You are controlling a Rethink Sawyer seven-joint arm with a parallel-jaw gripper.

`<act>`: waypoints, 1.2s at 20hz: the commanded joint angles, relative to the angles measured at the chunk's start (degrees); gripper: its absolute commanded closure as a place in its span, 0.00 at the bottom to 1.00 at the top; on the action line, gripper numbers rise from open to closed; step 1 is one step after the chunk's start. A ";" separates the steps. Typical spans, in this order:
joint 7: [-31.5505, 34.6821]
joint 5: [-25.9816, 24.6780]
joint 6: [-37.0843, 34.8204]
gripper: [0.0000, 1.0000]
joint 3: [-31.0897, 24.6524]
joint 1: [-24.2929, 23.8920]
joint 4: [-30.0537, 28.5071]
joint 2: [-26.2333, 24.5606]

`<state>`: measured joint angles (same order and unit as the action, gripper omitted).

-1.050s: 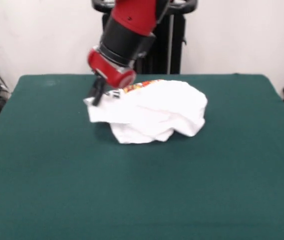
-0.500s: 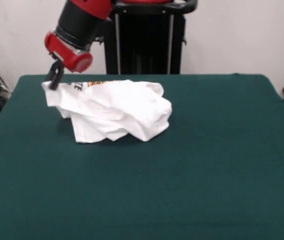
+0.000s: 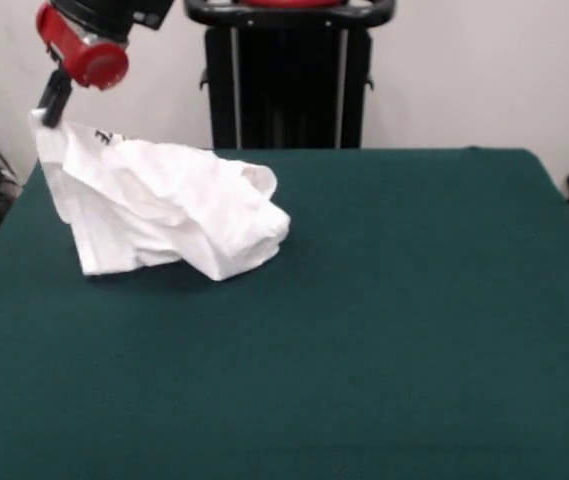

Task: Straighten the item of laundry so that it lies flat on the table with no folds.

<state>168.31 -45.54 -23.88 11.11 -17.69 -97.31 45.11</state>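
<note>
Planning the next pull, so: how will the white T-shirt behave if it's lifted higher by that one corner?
Probably floppy: the T-shirt hangs in limp folds from the gripper pinching its corner. Likely light, since one small pinch raises that side. The bunched end on the table would probably drag along rather than spread flat.

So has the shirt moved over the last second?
Yes. The shirt, held by the gripper, has been dragged toward the picture's left, from below the black pedestal to the table's left edge.
</note>
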 commanded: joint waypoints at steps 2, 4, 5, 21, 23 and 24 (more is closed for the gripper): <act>-15.95 10.05 -18.25 1.00 -10.57 5.75 -5.30 9.08; -15.88 12.53 -21.08 1.00 -11.53 6.39 -6.45 10.77; -15.99 13.88 -22.37 1.00 -12.13 6.57 -7.17 11.65; -10.10 27.22 -30.51 1.00 -15.98 11.84 -11.16 15.97; -11.39 28.83 -32.42 1.00 -16.34 11.74 -11.80 17.84; -12.10 29.59 -33.40 1.00 -16.54 11.65 -12.20 18.87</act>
<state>168.31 -21.53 -46.08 1.66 -7.71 -101.71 60.06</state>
